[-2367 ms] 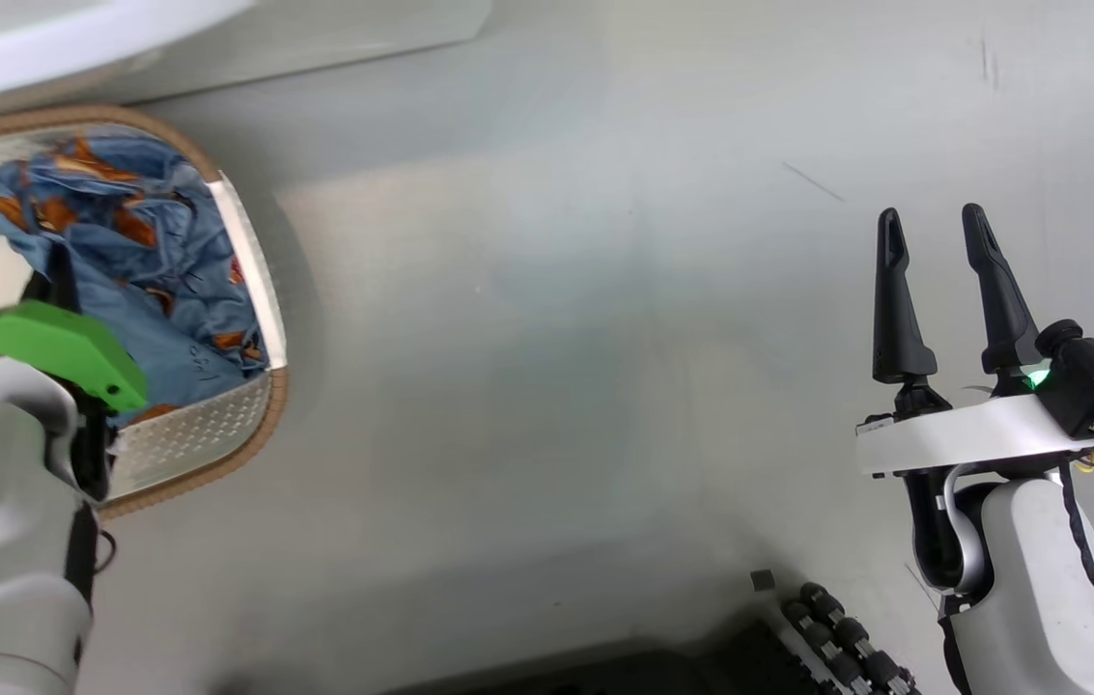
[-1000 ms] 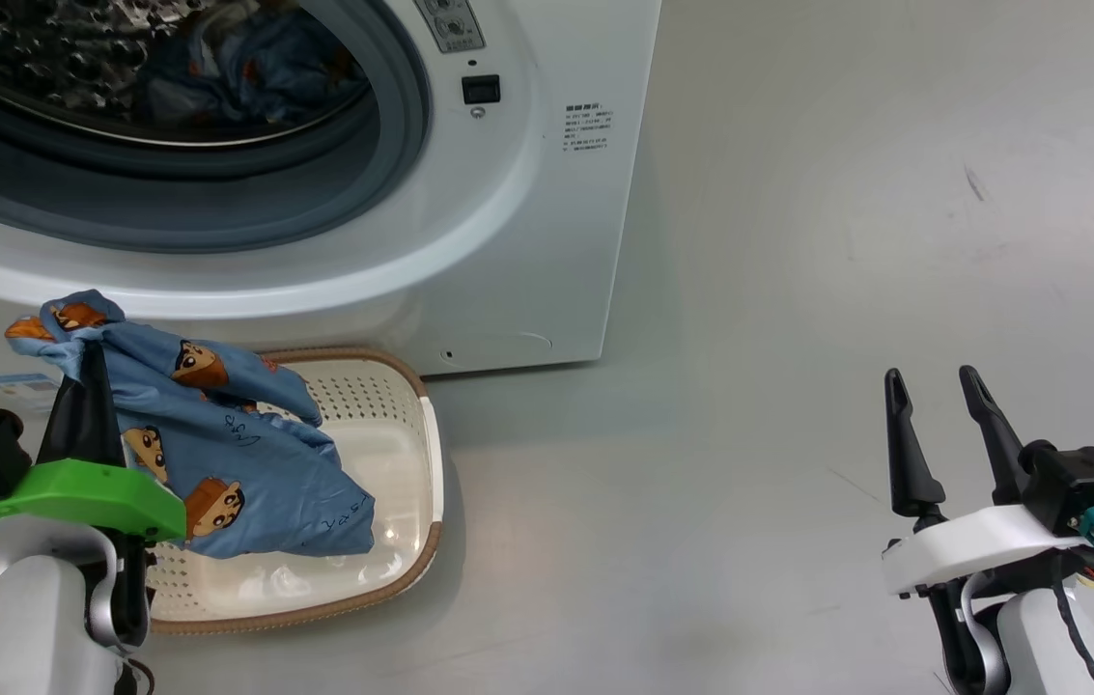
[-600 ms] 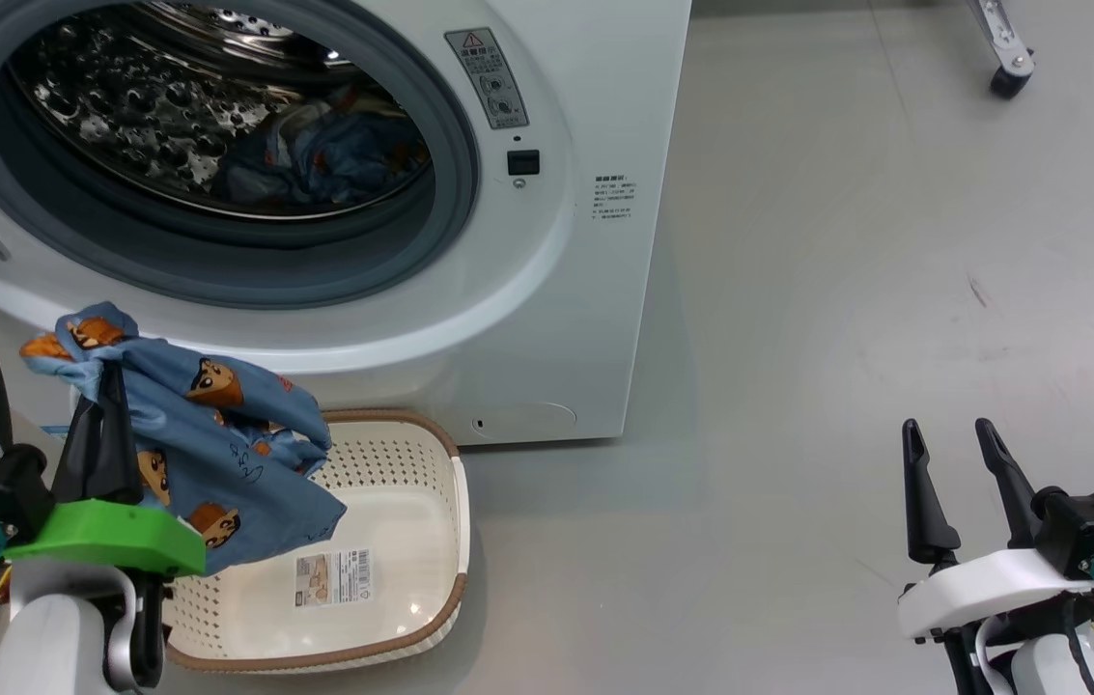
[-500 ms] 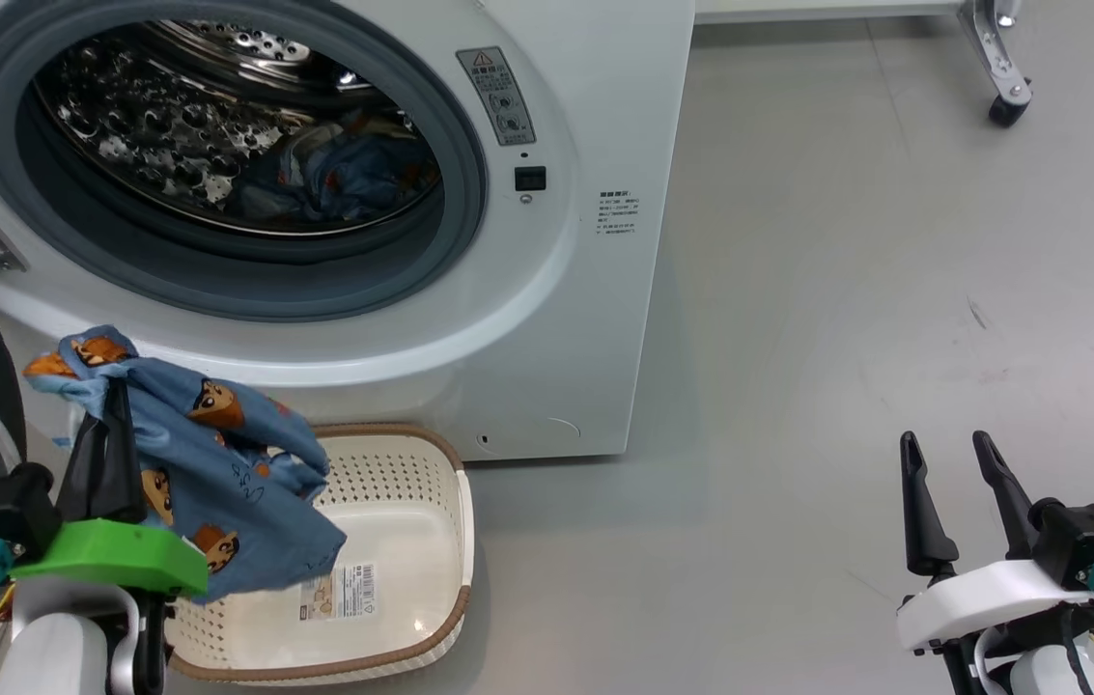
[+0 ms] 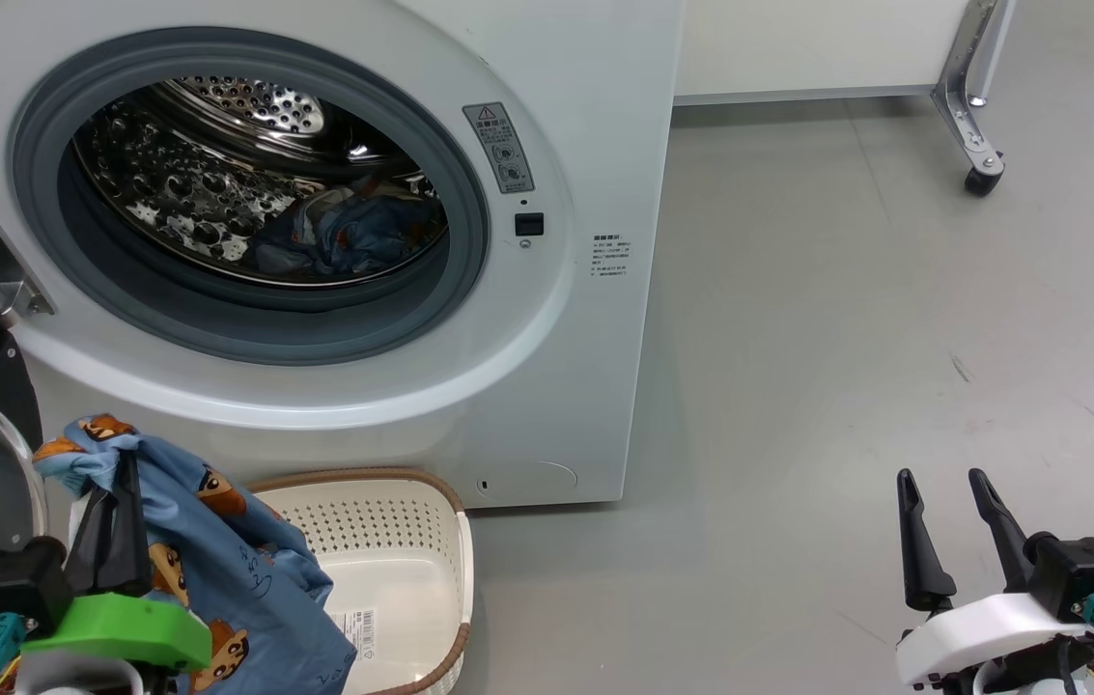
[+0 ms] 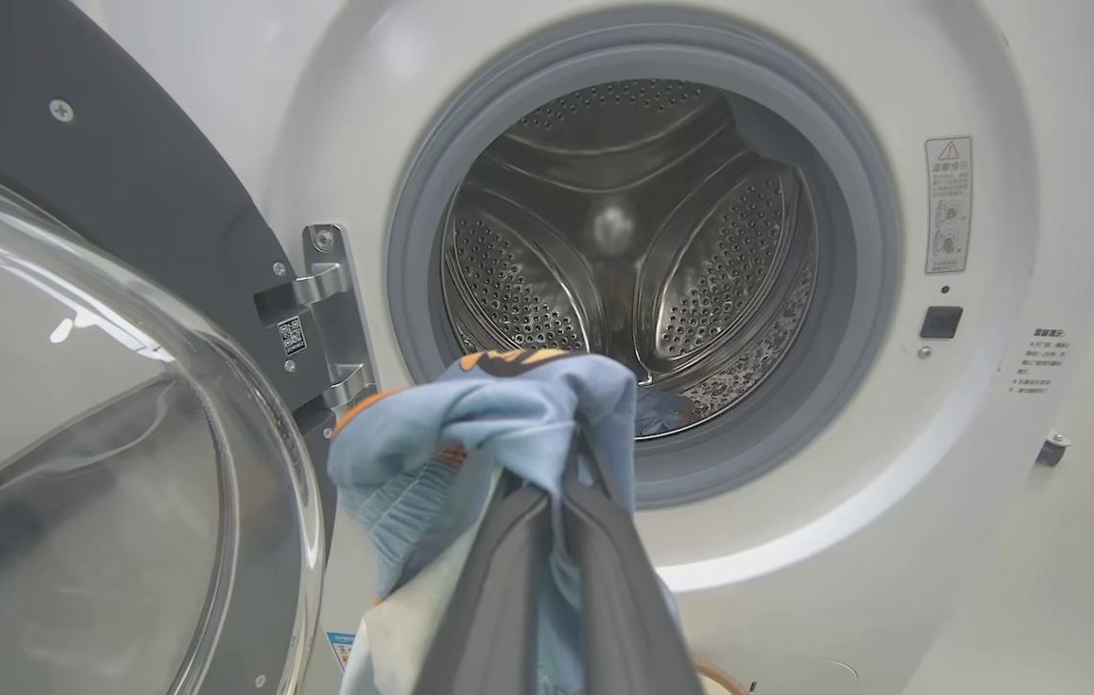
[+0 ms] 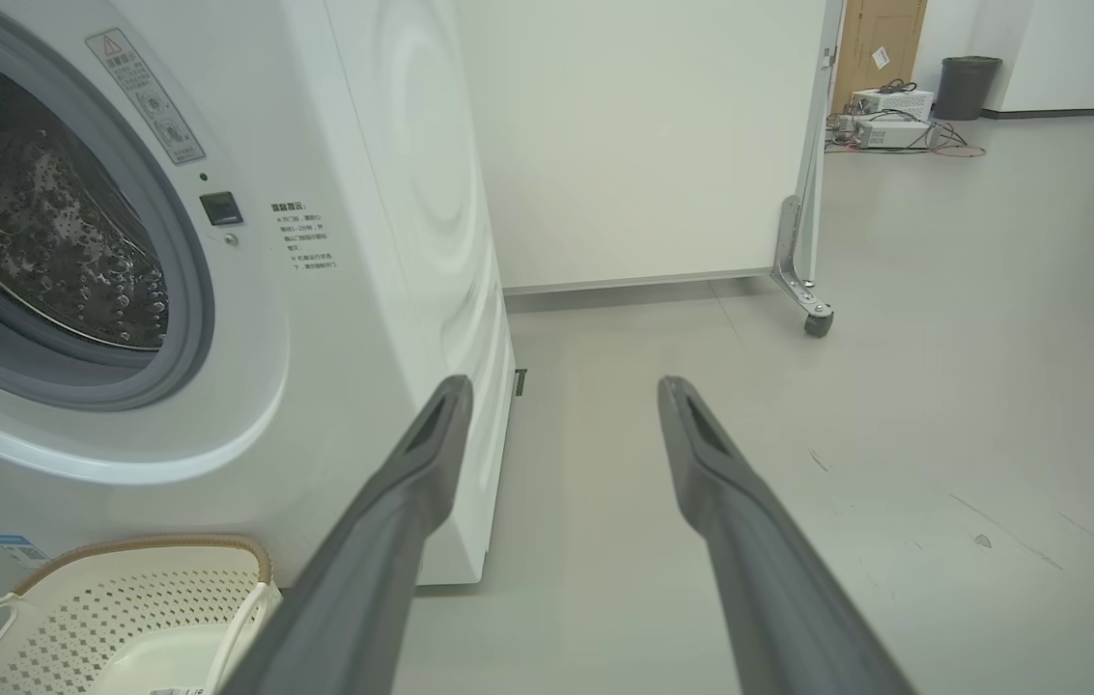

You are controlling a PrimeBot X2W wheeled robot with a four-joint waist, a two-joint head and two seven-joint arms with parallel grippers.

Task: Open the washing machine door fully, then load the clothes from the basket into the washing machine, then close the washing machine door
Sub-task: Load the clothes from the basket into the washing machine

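Left gripper (image 5: 126, 468) pinches blue clothes (image 5: 247, 589) below the washing machine (image 5: 585, 386) opening; right gripper (image 5: 940, 478) spread, empty, well to its right

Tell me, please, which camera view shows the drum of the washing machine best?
The left wrist view: it looks straight into the drum. The head view sees it obliquely from above; the right wrist view catches one side part.

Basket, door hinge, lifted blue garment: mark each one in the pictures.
basket (image 5: 353, 476), head view, on the brown rim at its far edge.
door hinge (image 6: 342, 328), left wrist view, on the metal plate between its two arms.
blue garment (image 5: 252, 579), head view, on the hanging fold of cloth.
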